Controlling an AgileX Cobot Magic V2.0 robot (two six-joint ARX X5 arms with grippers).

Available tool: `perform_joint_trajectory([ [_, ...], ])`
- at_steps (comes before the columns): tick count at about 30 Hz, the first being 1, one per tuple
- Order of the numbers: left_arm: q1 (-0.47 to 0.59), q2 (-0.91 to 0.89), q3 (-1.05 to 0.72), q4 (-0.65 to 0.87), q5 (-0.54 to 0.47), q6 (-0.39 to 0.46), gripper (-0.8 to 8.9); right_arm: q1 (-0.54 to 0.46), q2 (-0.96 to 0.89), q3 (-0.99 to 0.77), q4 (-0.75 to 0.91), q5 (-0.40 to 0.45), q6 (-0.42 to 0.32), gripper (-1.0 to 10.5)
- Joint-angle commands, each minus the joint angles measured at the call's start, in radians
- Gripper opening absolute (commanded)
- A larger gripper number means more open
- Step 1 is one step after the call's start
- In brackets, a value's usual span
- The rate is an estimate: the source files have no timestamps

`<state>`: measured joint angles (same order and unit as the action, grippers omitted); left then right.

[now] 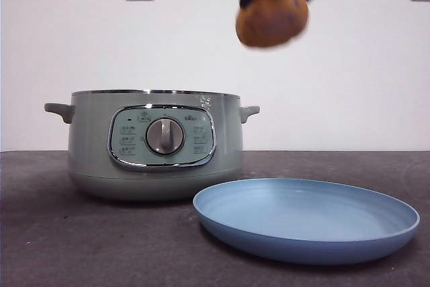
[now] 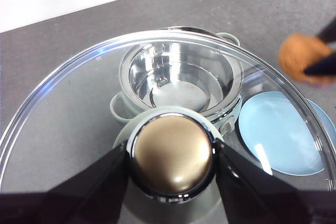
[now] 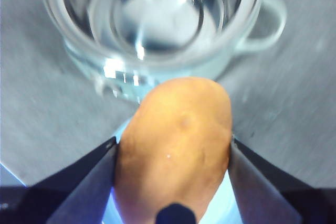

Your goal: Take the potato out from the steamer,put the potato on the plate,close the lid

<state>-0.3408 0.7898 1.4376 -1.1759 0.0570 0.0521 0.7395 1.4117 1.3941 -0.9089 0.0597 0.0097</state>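
Here the open sage-green steamer point(image 1: 154, 144) is being shown lidless beside the light-blue plate point(image 1: 306, 218). The glass lid point(image 2: 68, 108) is being gripped by its knob in the left gripper point(image 2: 172, 156). The orange-brown potato point(image 1: 272, 15) is being held aloft, above the plate's left side, clamped by the right gripper point(image 3: 173, 153).

**Sage, blue and orange-brown on dark grey**

The steamer point(image 1: 154, 146) at left centre of the front view is pale sage green, with a chrome-framed panel and a silver dial; its inside is shiny silver. The plate point(image 1: 306, 220), lower right, is matte light blue. The potato point(image 1: 272, 16), upper right, is orange-brown between the black right gripper point(image 3: 173, 153). The lid point(image 2: 79, 108) is clear glass with a bronze-gold knob cap. The desk point(image 1: 40, 233) is dark grey, the wall point(image 1: 67, 45) white.
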Motion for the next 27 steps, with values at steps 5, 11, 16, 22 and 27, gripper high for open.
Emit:
perform_joint_trajectory([
  [5, 0.002, -0.011, 0.005, 0.047, 0.003, 0.005, -0.09, 0.001, -0.087, -0.321, 0.185, -0.002, 0.047, -0.1],
  [11, 0.002, -0.011, 0.005, 0.045, 0.003, 0.005, -0.09, 0.001, -0.090, -0.509, 0.395, -0.008, 0.069, -0.1],
  [16, 0.002, -0.011, 0.005, 0.045, 0.003, 0.004, -0.09, -0.002, -0.089, -0.618, 0.533, -0.005, 0.076, -0.1],
  [22, 0.002, -0.007, 0.005, 0.046, 0.003, 0.004, -0.09, -0.026, -0.066, -0.692, 0.598, -0.008, 0.076, -0.1],
  [27, 0.002, -0.007, 0.005, 0.054, 0.004, 0.004, -0.09, -0.041, -0.056, -0.711, 0.598, -0.007, 0.076, -0.1],
])
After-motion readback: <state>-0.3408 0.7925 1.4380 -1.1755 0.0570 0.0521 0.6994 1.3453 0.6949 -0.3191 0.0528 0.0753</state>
